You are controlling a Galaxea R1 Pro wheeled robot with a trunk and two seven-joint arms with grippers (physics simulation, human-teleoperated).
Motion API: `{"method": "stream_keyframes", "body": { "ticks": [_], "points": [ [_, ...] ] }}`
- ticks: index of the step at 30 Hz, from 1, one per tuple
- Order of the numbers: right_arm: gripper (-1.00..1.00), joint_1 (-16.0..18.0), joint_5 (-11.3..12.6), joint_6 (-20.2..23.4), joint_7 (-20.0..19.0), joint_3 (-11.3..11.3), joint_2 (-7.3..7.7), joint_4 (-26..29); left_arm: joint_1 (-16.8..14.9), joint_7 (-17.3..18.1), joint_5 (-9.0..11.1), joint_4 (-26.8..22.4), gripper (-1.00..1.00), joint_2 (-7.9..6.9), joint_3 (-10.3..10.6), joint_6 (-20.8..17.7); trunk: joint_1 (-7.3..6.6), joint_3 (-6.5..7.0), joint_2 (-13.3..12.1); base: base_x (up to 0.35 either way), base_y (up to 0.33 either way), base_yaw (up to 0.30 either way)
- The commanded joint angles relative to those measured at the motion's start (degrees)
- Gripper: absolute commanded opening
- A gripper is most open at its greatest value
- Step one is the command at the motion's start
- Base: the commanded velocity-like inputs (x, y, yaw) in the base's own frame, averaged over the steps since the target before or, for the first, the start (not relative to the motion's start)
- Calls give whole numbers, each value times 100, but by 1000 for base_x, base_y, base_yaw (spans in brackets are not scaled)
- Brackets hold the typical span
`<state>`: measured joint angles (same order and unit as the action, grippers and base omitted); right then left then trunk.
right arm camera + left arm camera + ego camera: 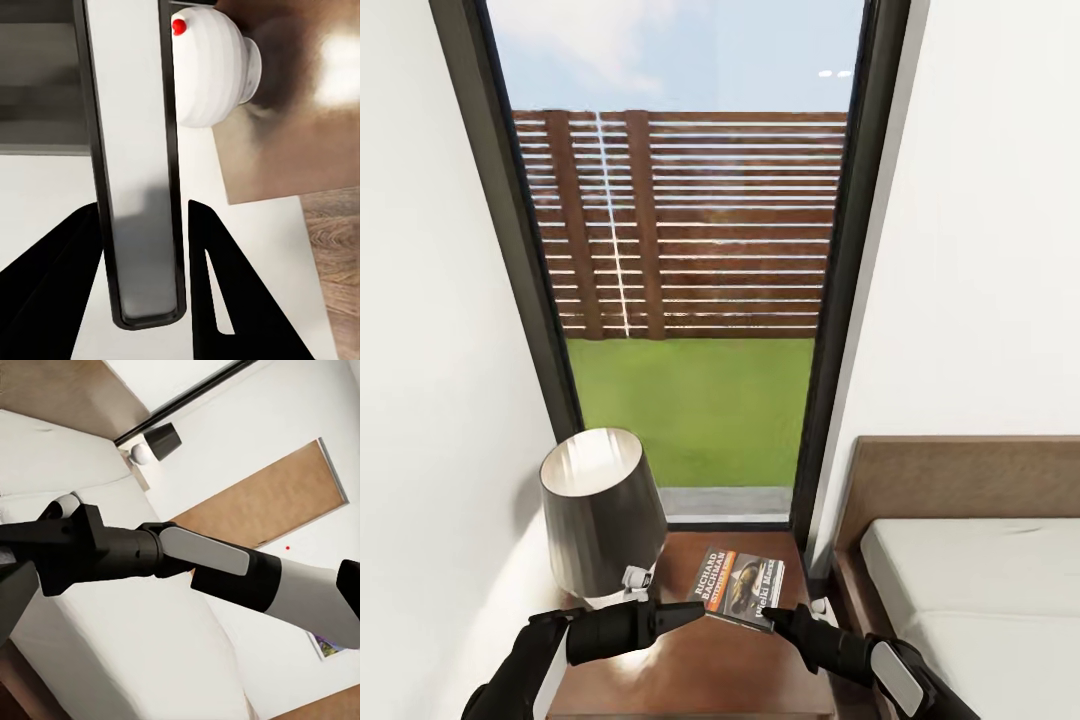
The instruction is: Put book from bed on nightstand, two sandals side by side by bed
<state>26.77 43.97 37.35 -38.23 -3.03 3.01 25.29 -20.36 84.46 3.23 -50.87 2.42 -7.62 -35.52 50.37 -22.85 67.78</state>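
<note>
The book (745, 588) is held in my right gripper above the nightstand (710, 665), to the right of the dark-shaded lamp (600, 510). My left gripper (698, 610) points at the book's near left corner; its fingers overlap from above. My right gripper (772, 612) sits at the book's near right corner. In the right wrist view that gripper (142, 204) has the book edge-on between its fingers, and beyond them are the white lamp base (214, 67) and the nightstand top (300, 127). The bed (980, 580) lies to the right. The two sandals are out of view.
A tall dark-framed window (690, 300) rises behind the nightstand, with white walls on both sides. The nightstand fills the narrow gap between the left wall and the bed's headboard (960, 480). My right arm (225, 562) crosses the left wrist view above the mattress (112, 645).
</note>
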Motion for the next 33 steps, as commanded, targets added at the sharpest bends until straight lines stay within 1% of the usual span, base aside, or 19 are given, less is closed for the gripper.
{"method": "stream_keyframes", "body": {
  "ticks": [1, 10, 15, 18, 33],
  "points": [
    [-100, 4, 59, 26, 8, -31, 6, 3, -4, 27, -15, -2, 100, 5, -15, -60, 23, -25, 46, 0, 0, 0],
    [-100, 4, 59, 26, 6, -29, 6, 3, -4, 21, -15, -2, 100, 13, -12, -58, 220, -186, 407, 0, 0, 0],
    [-100, 4, 59, 25, 8, -31, 6, 3, -4, -119, -9, -2, 100, 13, -12, -55, 330, -276, 607, 0, 0, 0],
    [-100, 4, 59, 25, 8, -30, 6, 3, -4, -164, -6, -2, 100, 38, -12, -52, 396, -330, 727, 0, 0, 0],
    [-100, 4, 59, 25, 5, -29, 6, 3, -4, -180, -6, -2, 100, 49, -11, -53, 726, -599, 1329, 0, 0, 0]
  ]
}}
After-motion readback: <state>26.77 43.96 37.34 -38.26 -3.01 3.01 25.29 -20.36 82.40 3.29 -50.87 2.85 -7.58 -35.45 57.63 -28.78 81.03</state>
